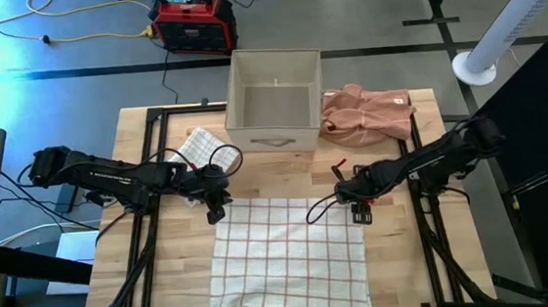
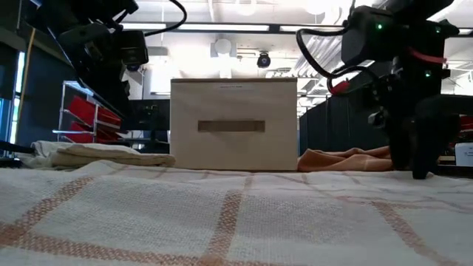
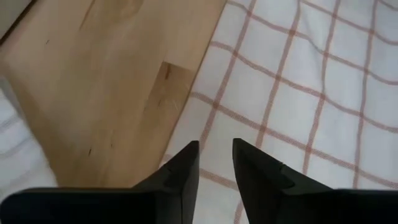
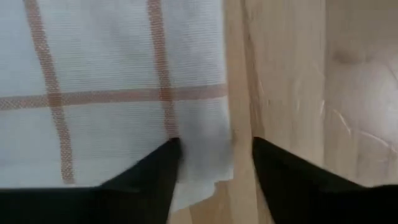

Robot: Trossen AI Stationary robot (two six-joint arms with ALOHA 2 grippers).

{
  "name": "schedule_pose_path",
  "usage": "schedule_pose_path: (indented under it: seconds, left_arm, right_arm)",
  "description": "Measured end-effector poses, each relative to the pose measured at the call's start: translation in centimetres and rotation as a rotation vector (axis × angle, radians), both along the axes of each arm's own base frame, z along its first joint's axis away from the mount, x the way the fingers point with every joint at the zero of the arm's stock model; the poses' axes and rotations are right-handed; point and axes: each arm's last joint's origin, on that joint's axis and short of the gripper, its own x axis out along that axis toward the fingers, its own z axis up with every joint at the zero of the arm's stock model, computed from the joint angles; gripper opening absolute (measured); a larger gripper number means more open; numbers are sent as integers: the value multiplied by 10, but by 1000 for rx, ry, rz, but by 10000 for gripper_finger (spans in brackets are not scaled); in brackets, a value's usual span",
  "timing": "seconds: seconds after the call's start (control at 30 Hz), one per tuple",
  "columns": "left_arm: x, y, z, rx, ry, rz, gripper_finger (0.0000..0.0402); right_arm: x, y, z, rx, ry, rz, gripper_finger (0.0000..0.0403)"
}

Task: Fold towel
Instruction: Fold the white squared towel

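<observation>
A white towel with a thin red grid lies spread flat on the wooden table, toward the near edge. My left gripper is over the towel's far left corner, fingers pointing down and open by a narrow gap. It hangs above the cloth in the low view. My right gripper is open at the towel's far right corner, with one finger over the cloth and the other over bare wood. In the low view its fingertips reach down to table level. My right gripper stands astride the towel's far right corner edge, pointing down from above. I cannot tell whether its fingertips touch the cloth or the table. The towel lies flat there. My left gripper touches nothing.
A beige open box stands at the far middle. A salmon cloth lies bunched to its right, and a folded white cloth lies to its left. Dark frame rails run along both sides of the table.
</observation>
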Motion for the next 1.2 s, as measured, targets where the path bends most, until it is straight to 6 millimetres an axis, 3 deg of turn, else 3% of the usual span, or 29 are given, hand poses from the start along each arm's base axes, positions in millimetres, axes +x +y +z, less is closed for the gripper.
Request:
schedule_pose_path:
  seconds: [0.2,0.57,0.8,0.93,1.13,1.2]
  left_arm:
    - [3,2,-6,104,34,-48,101]
    - [8,25,-39,127,273,-63,169]
    - [10,26,-55,98,359,-154,190]
    - [13,27,-63,82,396,-149,161]
    - [12,28,-63,36,417,-59,24]
    - [11,29,-57,33,439,9,12]
  right_arm:
    - [-2,0,-4,24,-8,-15,20]
    - [-1,3,-4,35,-17,-57,4]
    - [-2,5,-4,34,-19,-62,4]
    - [-2,5,-4,35,-20,-76,3]
    - [-3,5,0,47,-32,-163,1]
    - [-5,4,9,39,-41,-196,1]
